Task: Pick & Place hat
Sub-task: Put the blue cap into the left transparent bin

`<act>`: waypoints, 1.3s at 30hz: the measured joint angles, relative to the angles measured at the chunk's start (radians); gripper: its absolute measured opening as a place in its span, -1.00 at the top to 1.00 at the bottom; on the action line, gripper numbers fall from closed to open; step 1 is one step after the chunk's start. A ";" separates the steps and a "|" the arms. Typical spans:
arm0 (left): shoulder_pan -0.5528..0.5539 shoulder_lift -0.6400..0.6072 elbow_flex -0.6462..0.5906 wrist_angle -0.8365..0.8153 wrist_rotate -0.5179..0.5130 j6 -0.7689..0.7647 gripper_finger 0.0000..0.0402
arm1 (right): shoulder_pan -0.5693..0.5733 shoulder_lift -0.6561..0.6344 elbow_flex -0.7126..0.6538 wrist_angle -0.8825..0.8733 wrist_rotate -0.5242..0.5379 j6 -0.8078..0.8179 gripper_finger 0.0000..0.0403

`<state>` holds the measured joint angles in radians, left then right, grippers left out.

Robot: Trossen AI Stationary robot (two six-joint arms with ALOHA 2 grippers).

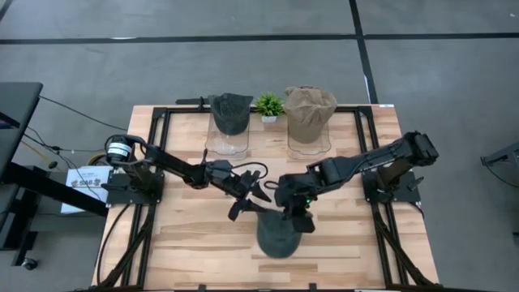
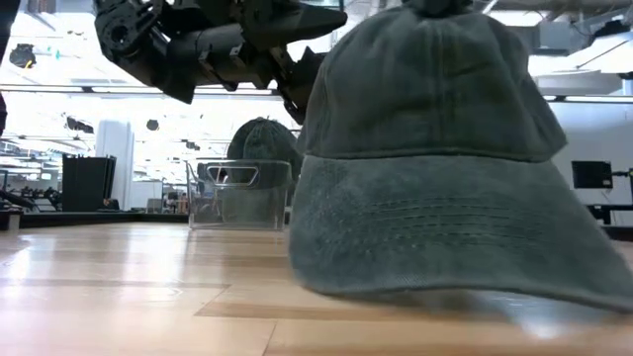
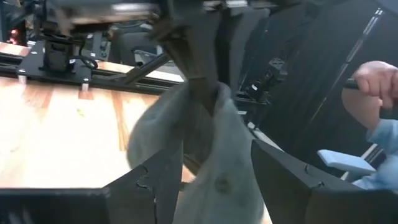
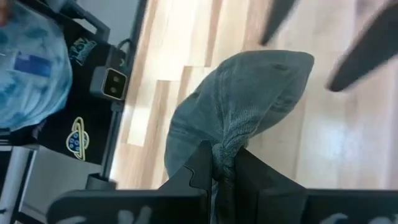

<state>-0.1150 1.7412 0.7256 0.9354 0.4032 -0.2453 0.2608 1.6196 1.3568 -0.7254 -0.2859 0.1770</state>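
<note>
Light wooden table [image 1: 195, 235], planks running side to side, black frame rails along its edges. At the far edge, two clear containers [image 1: 229, 139] [image 1: 308, 144] stand side by side — the left one with a dark hat [image 1: 230, 112] on it, the right one with a tan hat [image 1: 309, 109]. Between them, a small green potted plant [image 1: 269, 105]. Near the front edge, right of centre, a dark grey cap [image 1: 279, 235] hangs from the right gripper — the low view shows its brim [image 2: 465, 237] just above the boards.

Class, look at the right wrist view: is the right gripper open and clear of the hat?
No: the right gripper is shut on a bunched fold of the hat.
</note>
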 joint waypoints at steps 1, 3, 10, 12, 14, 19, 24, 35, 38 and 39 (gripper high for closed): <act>0.004 0.000 0.004 0.000 0.011 0.000 0.06 | -0.006 0.000 0.010 -0.016 0.000 -0.006 0.90; 0.011 0.000 0.017 0.001 0.020 0.000 0.06 | -0.015 0.001 0.025 -0.033 0.000 -0.023 0.90; 0.039 0.000 0.091 -0.032 0.099 0.006 0.06 | -0.014 0.004 0.036 -0.060 -0.003 -0.045 0.90; 0.049 0.000 0.110 -0.060 0.103 0.006 0.06 | -0.013 0.004 0.036 -0.060 -0.004 -0.046 0.90; 0.057 0.000 0.130 -0.098 0.102 0.006 0.06 | -0.012 0.004 0.036 -0.060 -0.004 -0.046 0.90; 0.057 0.000 0.154 -0.172 0.108 0.008 0.06 | -0.013 0.005 0.036 -0.060 -0.003 -0.053 0.90; 0.055 0.000 0.163 -0.220 0.111 0.008 0.06 | -0.013 0.005 0.036 -0.059 -0.001 -0.058 0.90; 0.055 0.000 0.164 -0.218 0.111 0.003 0.06 | -0.043 0.005 0.036 -0.044 0.005 -0.099 0.90; 0.055 0.000 0.164 -0.218 0.111 0.002 0.06 | -0.057 0.005 0.036 -0.044 0.018 -0.110 0.90; 0.055 0.000 0.164 -0.218 0.111 0.002 0.06 | -0.062 0.005 0.036 -0.044 0.024 -0.117 0.90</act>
<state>-0.0601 1.7412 0.8894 0.7174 0.5141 -0.2436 0.1990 1.6249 1.3926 -0.7692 -0.2617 0.0595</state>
